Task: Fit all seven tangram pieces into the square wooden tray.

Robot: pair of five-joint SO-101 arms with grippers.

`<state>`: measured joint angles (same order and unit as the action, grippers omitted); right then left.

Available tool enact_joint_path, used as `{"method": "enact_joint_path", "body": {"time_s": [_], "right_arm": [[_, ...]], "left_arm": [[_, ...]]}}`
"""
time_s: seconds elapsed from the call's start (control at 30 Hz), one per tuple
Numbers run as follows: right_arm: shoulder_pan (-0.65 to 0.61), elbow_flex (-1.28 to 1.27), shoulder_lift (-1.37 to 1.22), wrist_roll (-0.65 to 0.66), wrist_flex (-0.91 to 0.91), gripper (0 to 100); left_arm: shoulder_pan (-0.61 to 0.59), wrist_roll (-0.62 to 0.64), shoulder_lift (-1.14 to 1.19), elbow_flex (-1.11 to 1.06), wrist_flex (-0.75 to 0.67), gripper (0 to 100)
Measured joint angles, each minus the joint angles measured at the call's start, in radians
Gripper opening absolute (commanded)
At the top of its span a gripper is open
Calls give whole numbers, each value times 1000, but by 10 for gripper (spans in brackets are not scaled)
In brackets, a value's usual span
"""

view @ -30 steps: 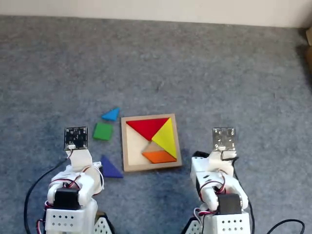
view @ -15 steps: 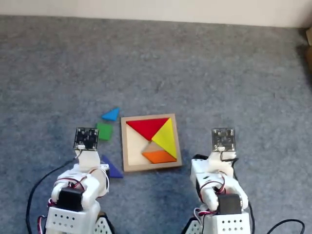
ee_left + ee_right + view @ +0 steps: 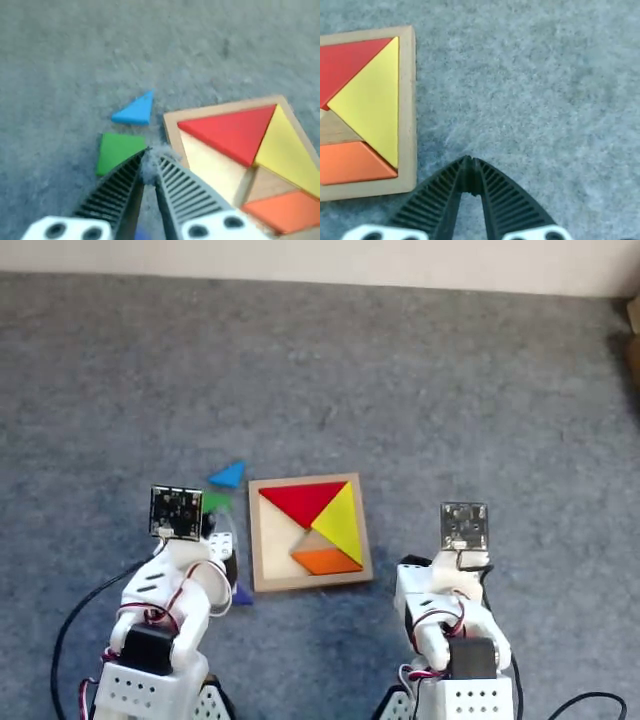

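**Visitor:** What is furthest left?

**Onlooker:** The left gripper (image 3: 152,156). Its black ribbed fingers are pinched together on nothing. The tips hang low over the grey carpet (image 3: 400,390), just beside a corner of the flat green square piece (image 3: 117,150) and near a corner of the tray.

**Visitor:** Are other pieces lying loose?

**Onlooker:** Two. A small light-blue triangle piece (image 3: 135,111) lies just beyond the green square, not touching it. A dark-blue triangle piece (image 3: 241,593) lies closer to the arm's base and is mostly hidden under the arm. All three are on the carpet to the left of the tray.

**Visitor:** And the tray?

**Onlooker:** The square wooden tray (image 3: 275,550) lies between the two arms. A large red triangle (image 3: 300,500) fills its far side and a large yellow triangle (image 3: 343,520) its right side. An orange parallelogram (image 3: 325,561) lies along the near edge, and a small tan triangle (image 3: 315,540) sits among them. The tray's left part is bare wood.

**Visitor:** And on the right?

**Onlooker:** The right gripper (image 3: 469,165). Its fingers are clenched and empty, over carpet just off the tray's right edge.
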<state>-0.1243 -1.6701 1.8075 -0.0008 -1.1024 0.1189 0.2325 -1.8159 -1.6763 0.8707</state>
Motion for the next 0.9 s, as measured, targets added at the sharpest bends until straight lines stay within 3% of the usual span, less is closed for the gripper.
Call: {"method": "enact_joint_path", "body": {"time_s": [0.13, 0.37, 0.47, 0.63, 0.77, 0.9], "right_arm": [[3, 0, 0, 0, 5, 12], [3, 0, 0, 0, 31, 12], [3, 0, 0, 0, 31, 12], [3, 0, 0, 0, 31, 12], [3, 0, 0, 0, 31, 12], [3, 0, 0, 0, 31, 12]], "left_arm": [[-28, -57, 0, 14, -17, 5], [-215, -555, 0, 112, -17, 5], [-241, -595, 0, 178, 37, 5], [-247, -647, 0, 367, 255, 68], [-249, -655, 140, 496, 336, 106], [-249, -655, 381, 586, 339, 214]]}}
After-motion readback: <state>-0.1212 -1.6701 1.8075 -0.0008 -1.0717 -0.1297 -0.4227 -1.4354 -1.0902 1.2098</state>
